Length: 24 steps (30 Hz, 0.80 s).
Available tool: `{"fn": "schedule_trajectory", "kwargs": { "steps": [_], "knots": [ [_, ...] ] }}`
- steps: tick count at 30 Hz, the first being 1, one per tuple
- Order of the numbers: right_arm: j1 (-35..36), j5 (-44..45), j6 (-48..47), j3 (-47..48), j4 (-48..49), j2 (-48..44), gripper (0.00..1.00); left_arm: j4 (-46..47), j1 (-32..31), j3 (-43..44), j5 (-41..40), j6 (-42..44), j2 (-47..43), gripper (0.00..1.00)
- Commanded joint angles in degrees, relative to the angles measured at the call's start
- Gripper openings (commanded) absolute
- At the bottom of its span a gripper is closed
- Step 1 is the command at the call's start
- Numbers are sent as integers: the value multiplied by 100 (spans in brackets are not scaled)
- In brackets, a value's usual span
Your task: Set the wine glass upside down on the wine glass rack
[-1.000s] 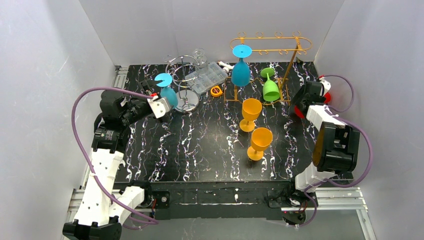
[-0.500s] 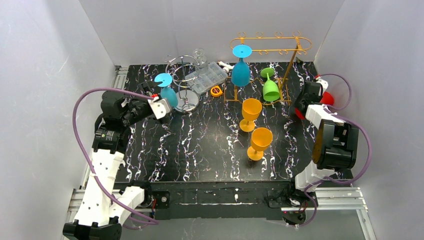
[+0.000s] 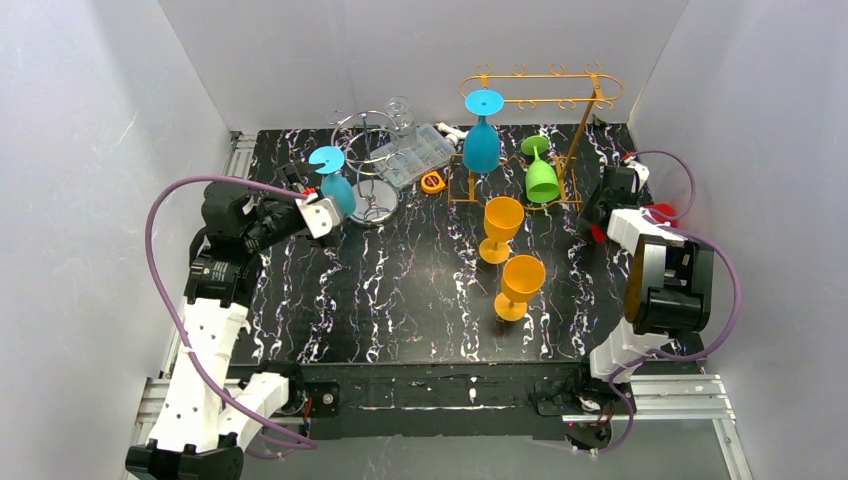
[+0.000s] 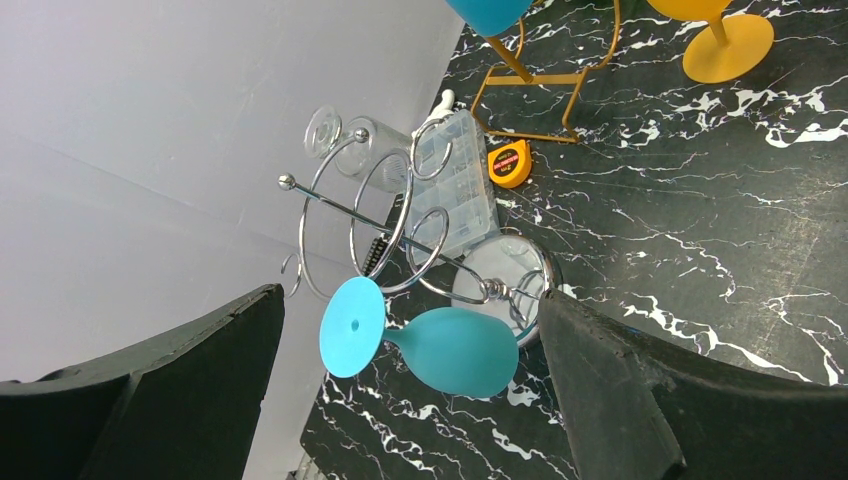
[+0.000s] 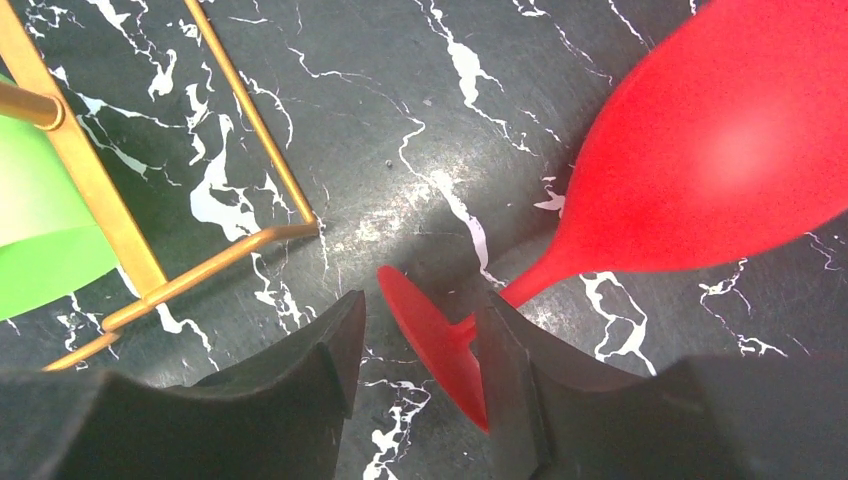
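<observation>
Bracketing the foot [image 5: 430, 330] of the red wine glass [image 5: 720, 160], the right jaws are set partly apart; whether a clamp is made cannot be told. The glass is laid on its side on the desk [image 3: 400, 290], just beside the gold rack [image 3: 577, 135]. The left jaws are spread wide, nothing held, and are faced toward a teal glass [image 4: 455, 350].

You have a red glass [image 5: 720, 150], gold rack [image 5: 107, 200], teal glass [image 4: 455, 350], green glass [image 3: 542, 182], orange glasses [image 3: 520, 280], and black white-veined desk [image 3: 400, 290].
</observation>
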Motion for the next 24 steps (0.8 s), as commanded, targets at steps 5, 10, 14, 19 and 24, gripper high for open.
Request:
{"fn": "schedule_trajectory", "kwargs": {
  "steps": [5,10,14,19,24],
  "knots": [
    [93,169,-21,99,-429,-265,40,26,-25,18,94,-48,-113,98],
    [122,222,-39,283,-859,-250,21,12,-18,24,122,-73,-122,98],
    [229,160,43,550,-1156,-330,1,28,-22,21,164,-152,-146,98],
    [593,101,292,1100,-1668,-941,1,158,-22,16,264,-335,-253,98],
    [650,-712,971,1455,-1922,-2225,1,570,-22,122,188,-1313,-340,98]
  ]
}}
